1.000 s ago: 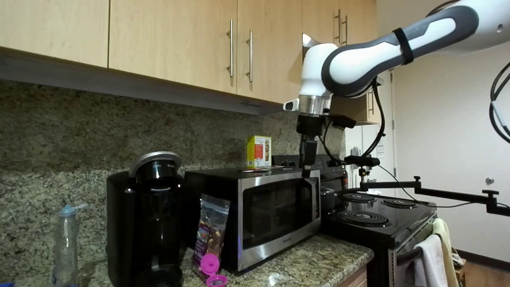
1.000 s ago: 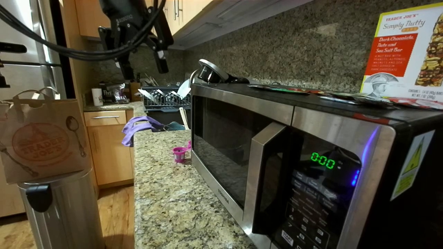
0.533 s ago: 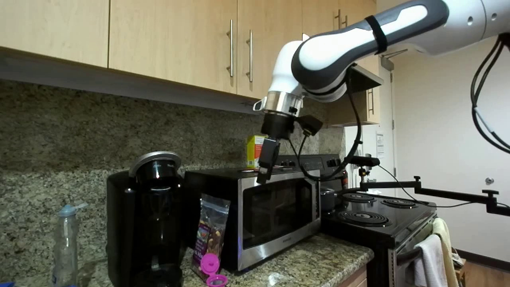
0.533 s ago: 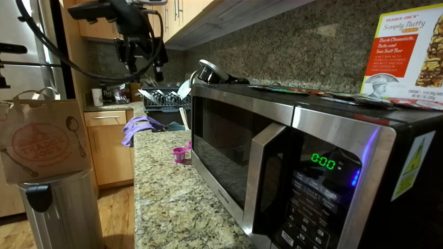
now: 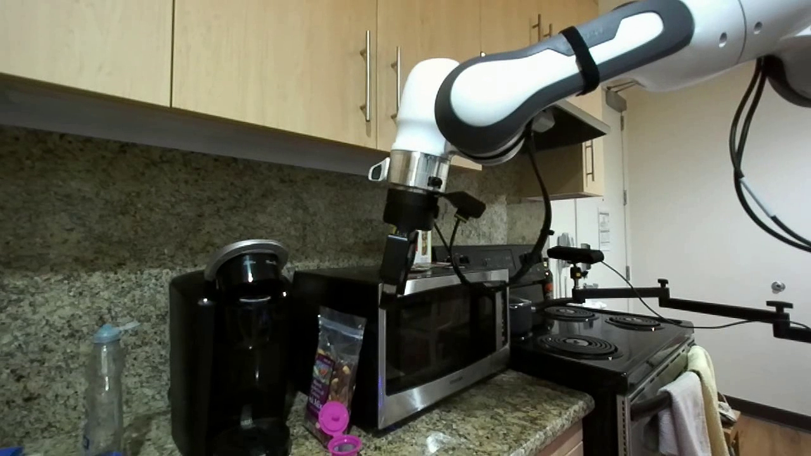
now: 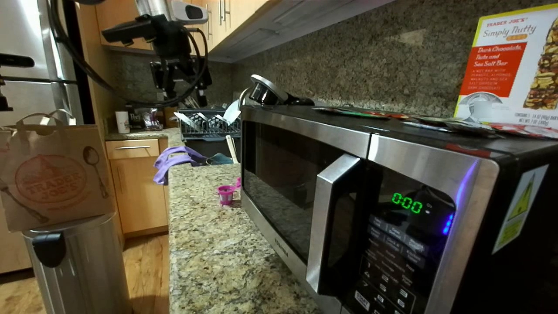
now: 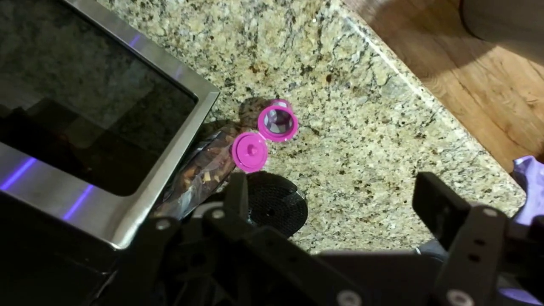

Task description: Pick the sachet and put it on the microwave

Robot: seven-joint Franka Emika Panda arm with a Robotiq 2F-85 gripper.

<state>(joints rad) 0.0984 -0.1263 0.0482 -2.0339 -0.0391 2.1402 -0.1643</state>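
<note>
Speckled stone tabletop (image 5: 494,411) before me: the nut-filled sachet (image 5: 339,364) stands tilted just beside the microwave (image 5: 443,342), next to the magenta cup (image 7: 278,121); above, the pincer (image 7: 333,195) hangs spread wide, holding nothing.

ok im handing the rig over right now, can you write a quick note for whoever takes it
Gripper: open, nothing held, above the counter.
Sachet, apparently the bag of nuts: tilted on the counter beside the microwave, with a pink pod cup next to it.
Done: no grasp yet.
Left: grip the sachet, lift it, set it on the microwave, where some flat packets lie.
</note>
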